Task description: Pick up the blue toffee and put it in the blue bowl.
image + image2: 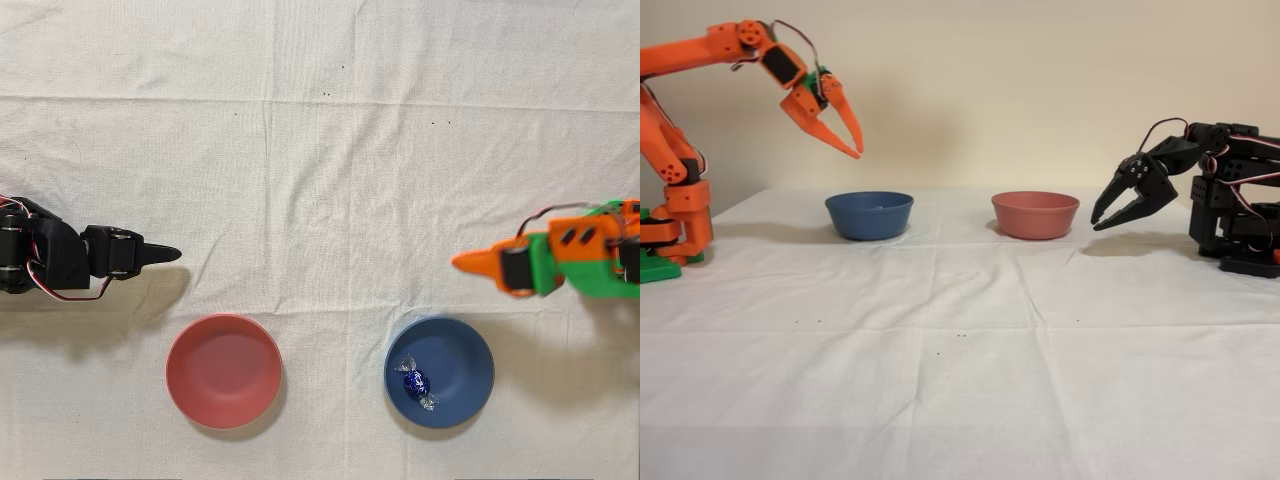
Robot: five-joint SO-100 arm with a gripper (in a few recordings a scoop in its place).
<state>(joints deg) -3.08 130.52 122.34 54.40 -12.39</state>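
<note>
Toffee in the blue bowl, my gripper raised above and empty.

The blue toffee [414, 382] lies inside the blue bowl [470, 350], left of its middle in the overhead view, near the desk's [320, 150] bottom edge there. My gripper [852, 143] hangs in the air with its fingers shut, holding nothing, well above the bowl and apart from the toffee. The red bowl [223, 370] sits along that same edge, beside the idle black arm [60, 260].
</note>
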